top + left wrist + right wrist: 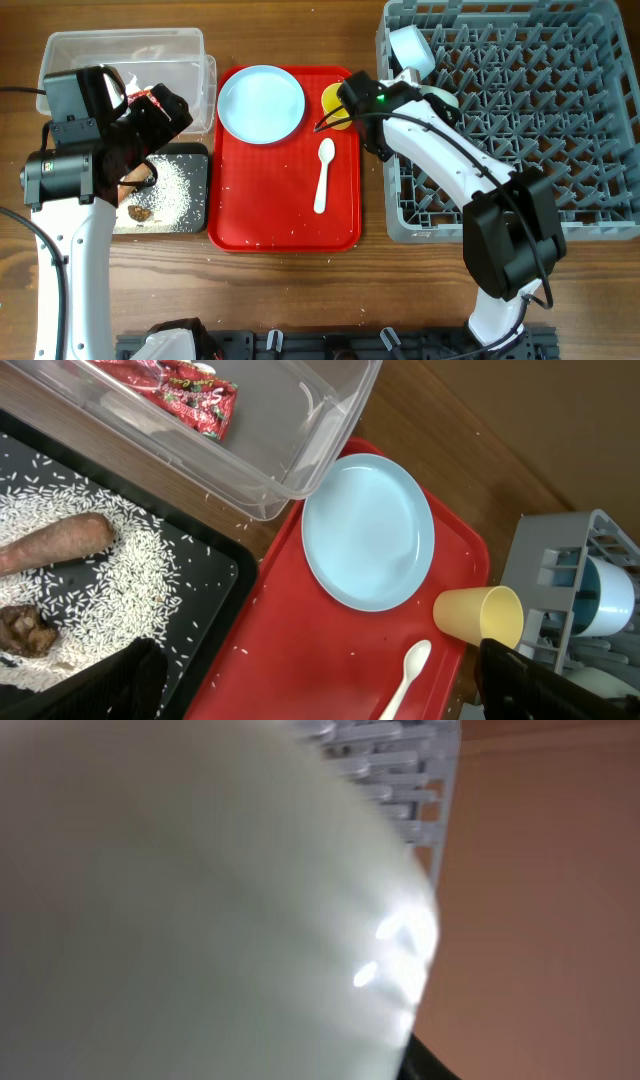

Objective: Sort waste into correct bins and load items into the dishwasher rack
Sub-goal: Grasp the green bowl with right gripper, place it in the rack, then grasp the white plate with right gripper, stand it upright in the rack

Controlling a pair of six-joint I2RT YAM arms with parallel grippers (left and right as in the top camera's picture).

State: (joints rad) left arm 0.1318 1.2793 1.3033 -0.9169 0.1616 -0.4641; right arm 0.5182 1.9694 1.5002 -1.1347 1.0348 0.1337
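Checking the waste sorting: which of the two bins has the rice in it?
The shallow black tray, strewn with white rice grains. The clear box beside it holds the red snack wrapper instead.

The left gripper (pixel 155 122) hangs wide open at upper left, while the right gripper (pixel 348 100) reaches to upper centre, its jaws hidden.

pale green bowl (pixel 200 920), grey rack (pixel 390 765) behind

White left arm (pixel 72 262) and right arm (pixel 445 150); black joints (pixel 510 240), cables (pixel 18 222), fingers (pixel 110 685); green light (pixel 380 98), possibly an LED.
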